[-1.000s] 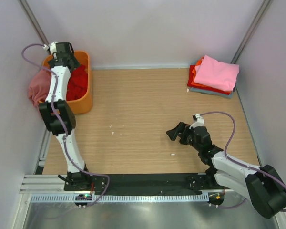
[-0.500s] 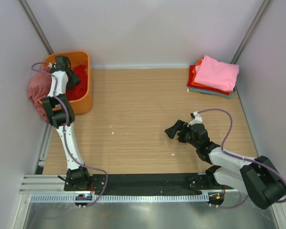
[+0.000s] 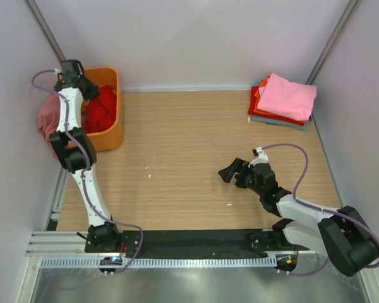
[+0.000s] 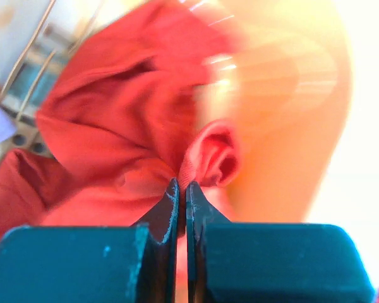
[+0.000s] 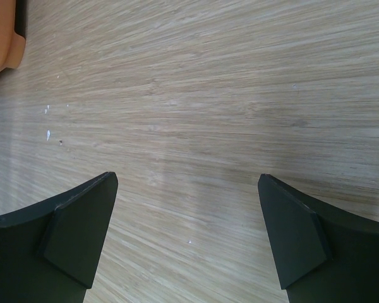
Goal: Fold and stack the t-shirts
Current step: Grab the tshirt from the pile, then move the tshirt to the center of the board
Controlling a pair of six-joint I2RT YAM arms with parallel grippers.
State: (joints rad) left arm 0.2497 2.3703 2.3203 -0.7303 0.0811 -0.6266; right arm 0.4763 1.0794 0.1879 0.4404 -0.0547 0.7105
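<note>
The left gripper pinches its two fingers shut on a fold of the one red shirt, which lies in the single basket. One dusty-rose shirt hangs over its left rim. The right gripper gapes wide above the table, holding nothing. One stack sits far right, pink atop orange-red and grey-blue layers.

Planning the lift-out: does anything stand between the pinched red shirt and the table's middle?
Only the basket's right wall; the red t-shirt, shut in the left tool, must clear it. The right tool hovers open.
</note>
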